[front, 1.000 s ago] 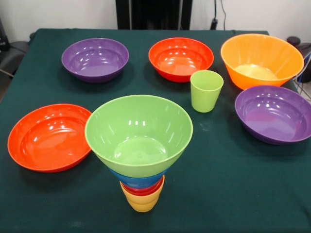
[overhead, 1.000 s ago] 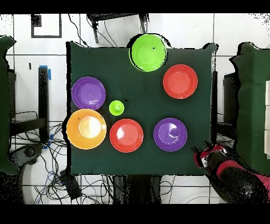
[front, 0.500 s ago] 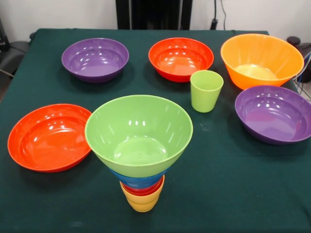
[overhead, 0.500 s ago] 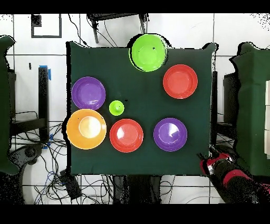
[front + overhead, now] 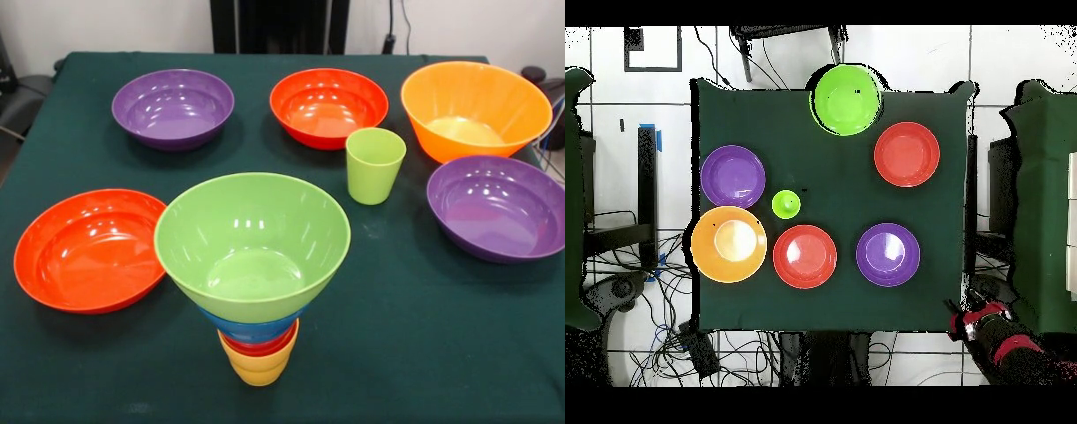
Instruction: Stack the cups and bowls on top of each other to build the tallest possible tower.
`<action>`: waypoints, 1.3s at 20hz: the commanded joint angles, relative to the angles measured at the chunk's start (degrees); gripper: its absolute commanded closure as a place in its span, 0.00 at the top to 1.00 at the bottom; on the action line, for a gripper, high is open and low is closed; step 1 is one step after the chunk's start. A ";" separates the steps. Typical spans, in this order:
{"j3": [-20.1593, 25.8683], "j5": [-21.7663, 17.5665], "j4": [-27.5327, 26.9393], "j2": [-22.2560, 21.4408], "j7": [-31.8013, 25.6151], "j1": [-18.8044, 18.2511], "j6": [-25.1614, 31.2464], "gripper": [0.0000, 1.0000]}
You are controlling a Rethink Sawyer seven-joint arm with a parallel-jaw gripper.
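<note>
Green-clothed table (image 5: 424, 353); tower (image 5: 253, 265), five loose bowls (image 5: 173, 108), green cup (image 5: 374, 165) resting on it

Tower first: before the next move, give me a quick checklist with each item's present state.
1. The tower upright, green bowl topmost: ok.
2. Green cup standing free, upright: ok.
3. Large orange bowl and purple bowl apart: cannot tell, rims overlap in the front view.
4. Gripper clear of the table: ok, off its corner.
5. Gripper empty: ok.
</note>
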 commanded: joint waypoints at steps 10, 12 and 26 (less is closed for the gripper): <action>-1.54 -6.31 -2.76 8.63 -8.13 2.41 1.82 1.00; -1.80 -6.75 -2.37 9.13 -7.29 2.68 1.23 1.00; -3.42 -9.07 -3.41 11.74 -3.97 5.98 -0.03 1.00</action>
